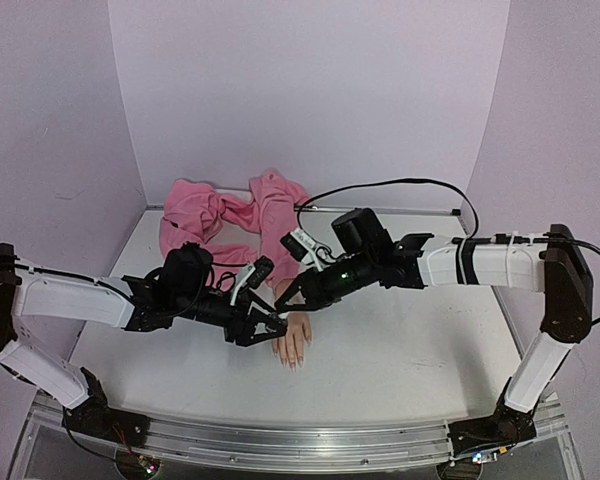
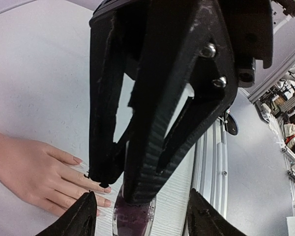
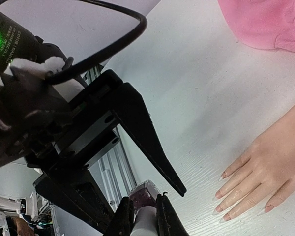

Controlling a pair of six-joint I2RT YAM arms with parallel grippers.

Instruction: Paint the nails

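The pale mannequin hand (image 1: 294, 338) lies flat on the table, fingers toward the near edge, its pink sleeve (image 1: 230, 212) behind it. Its nails (image 3: 218, 195) are skin-toned, and they also show in the left wrist view (image 2: 106, 189). I see no dark nail. A small bottle of dark purple polish (image 3: 146, 191) is just left of the fingertips. My right gripper (image 3: 143, 206) is shut on the bottle's pale cap. My left gripper (image 2: 140, 196) is open, with the bottle (image 2: 132, 216) between its spread fingers and gaps on both sides. The two grippers meet above the hand (image 1: 278, 312).
The aluminium rail (image 1: 300, 445) runs along the table's near edge, close behind the bottle in both wrist views. A black cable (image 1: 390, 185) loops above the right arm. Lilac walls enclose the table on three sides.
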